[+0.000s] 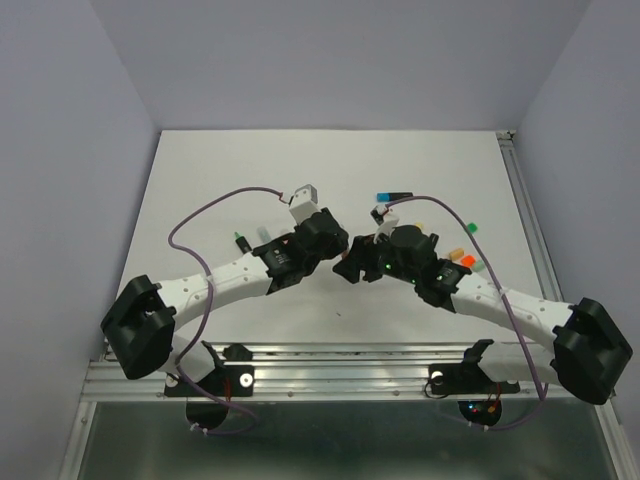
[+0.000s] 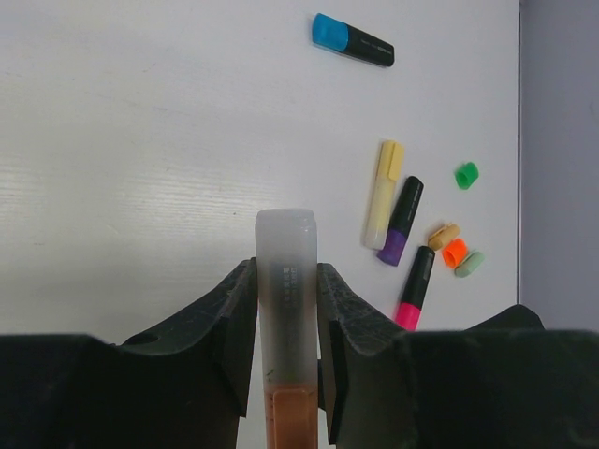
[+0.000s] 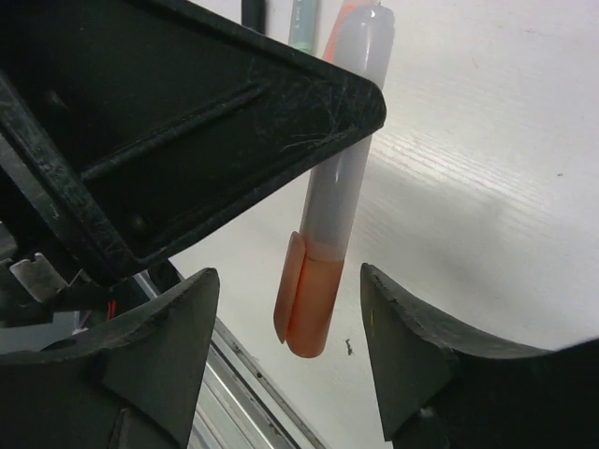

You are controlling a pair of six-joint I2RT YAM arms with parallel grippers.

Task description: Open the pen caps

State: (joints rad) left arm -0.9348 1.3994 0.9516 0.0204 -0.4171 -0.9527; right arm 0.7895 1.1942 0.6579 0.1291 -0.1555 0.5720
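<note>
Alignment is judged decisive: from above, left gripper (image 1: 338,256) and right gripper (image 1: 368,263) are seen tip to tip over the worktop (image 1: 220,180); at the left wrist, the pale highlighter (image 2: 286,267) is clamped by the left gripper; at the right wrist, its orange cap (image 3: 309,304) is flanked by the right gripper's wide jaws, to be pinched squarely and pulled straight.

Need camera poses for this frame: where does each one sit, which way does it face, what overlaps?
Top external: above and behind the bases, looking down at the table; left arm and right arm both show.
Left wrist: looks out along the left gripper, shut on a clear highlighter; blue-capped highlighter beyond.
Right wrist: looks along the open right gripper, fingers either side of the orange cap.
Shared: both wrist views show that clear highlighter.
</note>
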